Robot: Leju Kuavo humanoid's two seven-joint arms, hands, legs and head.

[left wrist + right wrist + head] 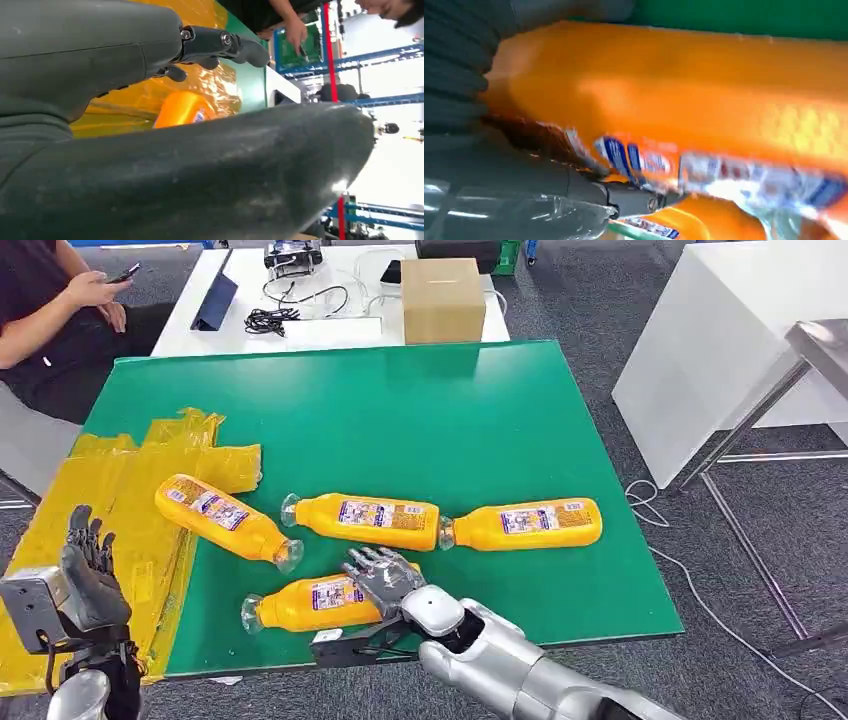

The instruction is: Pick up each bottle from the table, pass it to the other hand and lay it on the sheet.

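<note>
Orange bottle point(312, 604) under right hand point(383, 578)

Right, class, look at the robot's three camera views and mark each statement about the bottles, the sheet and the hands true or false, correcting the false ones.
1. Four orange bottles lie on their sides. True.
2. The right hand rests on the nearest bottle. True.
3. All the bottles lie on the yellow sheet. False: only the leftmost bottle overlaps its edge; the others lie on the green table.
4. The left hand holds a bottle. False: it is raised over the sheet, holding nothing.
5. A cardboard box stands on the green table. False: it stands on the white table behind.
</note>
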